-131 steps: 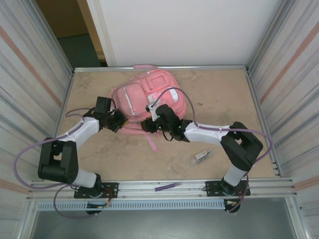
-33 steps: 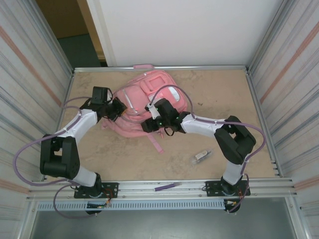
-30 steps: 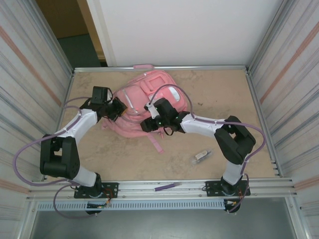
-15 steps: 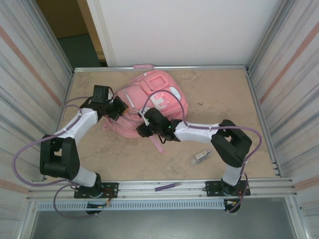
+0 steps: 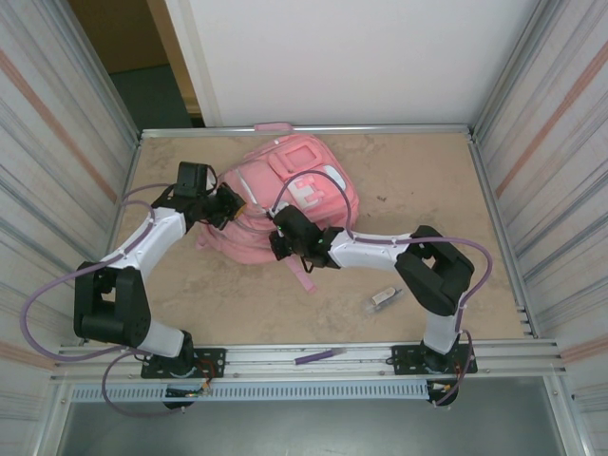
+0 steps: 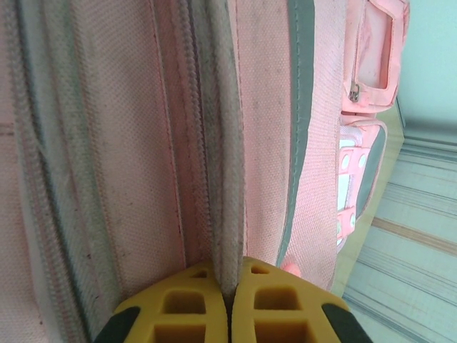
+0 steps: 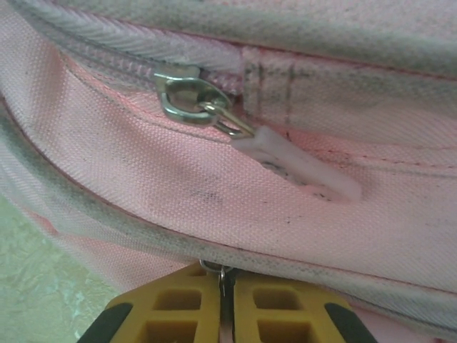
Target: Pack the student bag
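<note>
Tan table [image 5: 427, 190], ribbed metal walls around. Pink bag [image 5: 309, 185] lies flat at far centre-left. Left gripper [image 6: 228, 286] is clamped on a fabric seam ridge at the bag's left side. Right gripper [image 7: 225, 286] is closed at the bag's near edge, with a small zip ring [image 7: 214, 270] pinched between its tips. White zip tab [image 7: 296, 168] sits just beyond, ungripped.

The student bag [image 6: 271, 107] is cut off by both wrist views' edges.
</note>
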You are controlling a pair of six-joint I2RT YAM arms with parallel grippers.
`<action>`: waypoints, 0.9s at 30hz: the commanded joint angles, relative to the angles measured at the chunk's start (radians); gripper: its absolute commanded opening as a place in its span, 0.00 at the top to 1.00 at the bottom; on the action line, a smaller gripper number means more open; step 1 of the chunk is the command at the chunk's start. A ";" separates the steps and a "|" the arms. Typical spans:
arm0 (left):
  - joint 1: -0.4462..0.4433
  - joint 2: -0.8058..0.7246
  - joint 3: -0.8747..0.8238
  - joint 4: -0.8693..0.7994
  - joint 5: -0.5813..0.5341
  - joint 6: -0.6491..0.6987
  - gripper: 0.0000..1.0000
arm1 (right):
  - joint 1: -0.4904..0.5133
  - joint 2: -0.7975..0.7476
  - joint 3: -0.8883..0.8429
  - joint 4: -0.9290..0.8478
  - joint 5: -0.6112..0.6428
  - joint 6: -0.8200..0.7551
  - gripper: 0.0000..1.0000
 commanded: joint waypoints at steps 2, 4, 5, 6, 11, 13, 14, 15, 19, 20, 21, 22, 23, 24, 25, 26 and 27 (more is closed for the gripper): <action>0.006 -0.044 0.025 0.006 0.098 0.032 1.00 | -0.029 -0.076 0.002 -0.036 -0.098 0.023 0.97; 0.020 -0.038 0.022 0.007 0.106 0.030 1.00 | -0.053 -0.097 0.000 -0.076 -0.144 0.038 1.00; 0.023 -0.035 0.022 0.009 0.109 0.031 1.00 | -0.065 -0.107 -0.007 -0.083 -0.169 0.043 1.00; 0.030 -0.035 0.023 0.007 0.113 0.038 1.00 | -0.081 -0.117 -0.019 -0.085 -0.201 0.048 1.00; 0.059 -0.035 0.022 -0.023 0.096 0.074 1.00 | -0.148 -0.128 -0.030 -0.155 -0.320 0.018 1.00; 0.070 -0.031 0.026 -0.025 0.116 0.109 1.00 | -0.168 -0.141 -0.049 -0.172 -0.310 0.004 1.00; 0.074 -0.032 0.033 -0.038 0.115 0.127 1.00 | -0.178 -0.144 -0.056 -0.176 -0.308 -0.003 1.00; 0.077 -0.033 0.038 -0.054 0.109 0.142 1.00 | -0.190 -0.148 -0.059 -0.185 -0.308 -0.011 1.00; 0.095 -0.041 0.021 -0.048 0.126 0.144 1.00 | -0.250 -0.158 -0.055 -0.244 -0.315 -0.021 1.00; 0.097 -0.041 0.020 -0.049 0.134 0.150 1.00 | -0.265 -0.158 -0.061 -0.247 -0.314 -0.021 1.00; 0.097 -0.039 0.024 -0.055 0.138 0.160 1.00 | -0.280 -0.152 -0.062 -0.250 -0.317 -0.025 1.00; 0.097 -0.037 0.024 -0.062 0.139 0.167 1.00 | -0.292 -0.145 -0.063 -0.252 -0.318 -0.029 1.00; 0.097 -0.037 0.023 -0.067 0.140 0.172 1.00 | -0.305 -0.137 -0.061 -0.256 -0.320 -0.034 1.00; 0.097 -0.037 0.018 -0.069 0.139 0.171 1.00 | -0.313 -0.131 -0.061 -0.257 -0.321 -0.037 1.00; 0.097 -0.038 0.013 -0.069 0.142 0.167 1.00 | -0.316 -0.131 -0.063 -0.257 -0.319 -0.038 1.00; 0.097 -0.039 0.006 -0.066 0.148 0.162 1.00 | -0.318 -0.133 -0.068 -0.248 -0.317 -0.040 1.00; 0.097 -0.040 0.002 -0.061 0.157 0.162 1.00 | -0.317 -0.136 -0.074 -0.232 -0.319 -0.046 1.00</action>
